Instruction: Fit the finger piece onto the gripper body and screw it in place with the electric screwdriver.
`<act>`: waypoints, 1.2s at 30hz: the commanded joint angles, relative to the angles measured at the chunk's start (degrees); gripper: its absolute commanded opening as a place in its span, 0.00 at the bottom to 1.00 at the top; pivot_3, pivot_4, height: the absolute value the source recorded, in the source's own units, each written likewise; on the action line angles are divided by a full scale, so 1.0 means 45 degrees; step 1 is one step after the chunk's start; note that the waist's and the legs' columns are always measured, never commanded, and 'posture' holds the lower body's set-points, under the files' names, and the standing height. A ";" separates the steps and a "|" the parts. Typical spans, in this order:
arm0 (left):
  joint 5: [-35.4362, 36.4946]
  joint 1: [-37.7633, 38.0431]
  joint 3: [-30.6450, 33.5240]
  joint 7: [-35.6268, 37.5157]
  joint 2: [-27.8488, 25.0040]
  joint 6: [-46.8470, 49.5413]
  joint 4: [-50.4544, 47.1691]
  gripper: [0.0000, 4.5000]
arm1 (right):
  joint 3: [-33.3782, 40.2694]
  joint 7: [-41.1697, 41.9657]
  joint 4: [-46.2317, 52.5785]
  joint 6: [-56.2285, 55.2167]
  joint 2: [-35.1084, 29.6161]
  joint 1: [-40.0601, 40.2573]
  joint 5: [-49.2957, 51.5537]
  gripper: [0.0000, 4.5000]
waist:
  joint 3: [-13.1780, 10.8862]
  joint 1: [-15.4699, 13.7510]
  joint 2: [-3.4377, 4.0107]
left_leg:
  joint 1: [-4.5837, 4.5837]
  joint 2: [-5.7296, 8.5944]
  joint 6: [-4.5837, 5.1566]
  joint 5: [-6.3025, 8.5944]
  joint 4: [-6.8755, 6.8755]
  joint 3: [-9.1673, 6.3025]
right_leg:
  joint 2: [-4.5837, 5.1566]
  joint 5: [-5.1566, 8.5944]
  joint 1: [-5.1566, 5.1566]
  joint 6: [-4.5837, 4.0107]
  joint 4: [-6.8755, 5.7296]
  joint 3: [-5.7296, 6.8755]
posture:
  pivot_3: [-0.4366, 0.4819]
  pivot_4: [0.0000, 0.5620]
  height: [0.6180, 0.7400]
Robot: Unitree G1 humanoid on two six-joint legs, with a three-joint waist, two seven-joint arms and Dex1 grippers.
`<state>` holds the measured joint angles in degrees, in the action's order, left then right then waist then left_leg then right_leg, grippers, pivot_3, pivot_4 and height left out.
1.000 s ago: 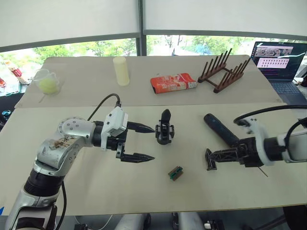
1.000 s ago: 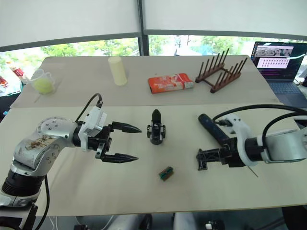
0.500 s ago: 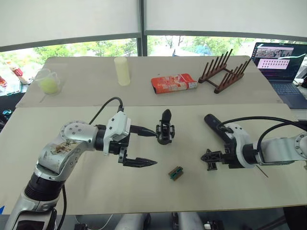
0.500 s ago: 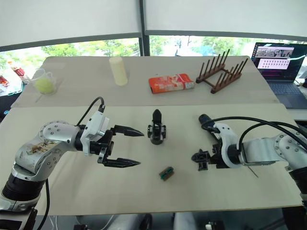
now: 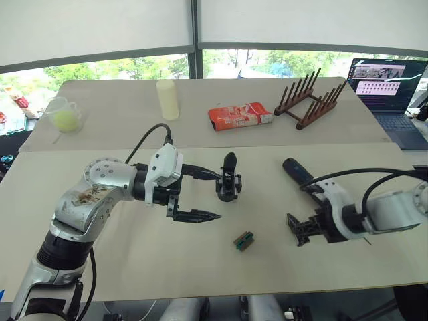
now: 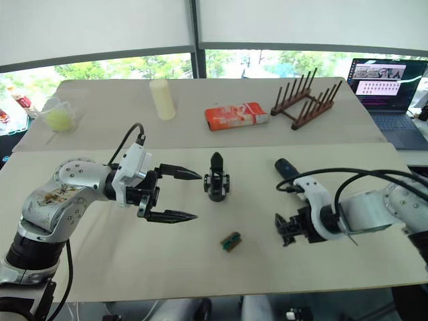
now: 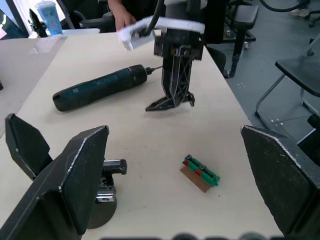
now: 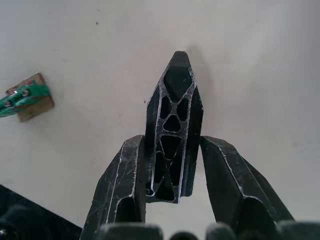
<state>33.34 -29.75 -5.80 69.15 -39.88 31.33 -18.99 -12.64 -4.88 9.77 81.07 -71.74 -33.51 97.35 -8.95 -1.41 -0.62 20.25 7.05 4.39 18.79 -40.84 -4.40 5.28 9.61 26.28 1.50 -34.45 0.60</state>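
Observation:
The finger piece (image 8: 172,125), a black tapered wedge with a latticed face, lies on the table between my right gripper's fingers. My right gripper (image 5: 301,233) is shut on it, both fingers pressing its sides. The electric screwdriver (image 5: 297,172) lies just behind that gripper, a dark cylinder on the table (image 5: 134,267). The gripper body (image 5: 229,184) stands upright mid-table with its pointed finger up. My left gripper (image 5: 215,195) hangs wide open just left of it, the upper fingertip close to the body and nothing between the fingers.
A small green-brown block (image 5: 245,241) lies in front of the gripper body. Across the back are a cup (image 5: 65,114), a pale cylinder (image 5: 168,99), a red packet (image 5: 241,115), a wooden rack (image 5: 311,100) and a laptop (image 5: 388,87).
My right gripper has closed from wide open onto the finger piece. My left gripper has moved right, toward the gripper body, still open.

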 commanded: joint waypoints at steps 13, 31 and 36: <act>0.5305 -0.1989 0.3664 -0.9264 0.5323 0.6091 0.1075 1.00 | 0.1499 0.7790 0.3022 -0.9580 0.2767 -0.0971 -1.2644 0.28 | -0.0003 0.0086 -0.0006 | 0.0003 0.0018 -0.0009 -0.0001 -0.0030 -0.0003 | 0.0002 -0.0017 0.0030 0.0043 -0.0062 0.0001 | 0.48 0.27 1.00; 0.6308 -0.2504 0.3951 -1.1504 0.7026 0.5656 0.1428 1.00 | 0.1569 0.8014 0.4410 -1.0336 0.5902 -0.0013 -1.6101 0.28 | -0.0003 0.0123 -0.0006 | -0.0013 0.0029 -0.0086 -0.0048 -0.0041 -0.0009 | -0.0004 -0.0035 0.0033 0.0011 -0.0115 -0.0003 | 0.48 0.27 1.00; 0.6416 -0.2507 0.3826 -1.1638 0.7125 0.5598 0.1673 0.53 | 0.1637 0.8067 0.4588 -1.0416 0.6236 0.0101 -1.6475 0.28 | -0.0003 0.0151 -0.0005 | -0.0019 0.0022 -0.0088 -0.0049 -0.0041 -0.0009 | -0.0006 -0.0035 0.0031 0.0010 -0.0121 -0.0009 | 0.48 0.27 1.00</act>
<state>60.88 -40.13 11.30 16.75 -8.28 57.48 -10.48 -7.94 31.46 27.97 35.69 -44.06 -32.52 23.71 -8.97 -0.73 -0.65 20.16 7.14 4.00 18.57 -41.01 -4.43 5.25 9.46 26.42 1.55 -34.99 0.56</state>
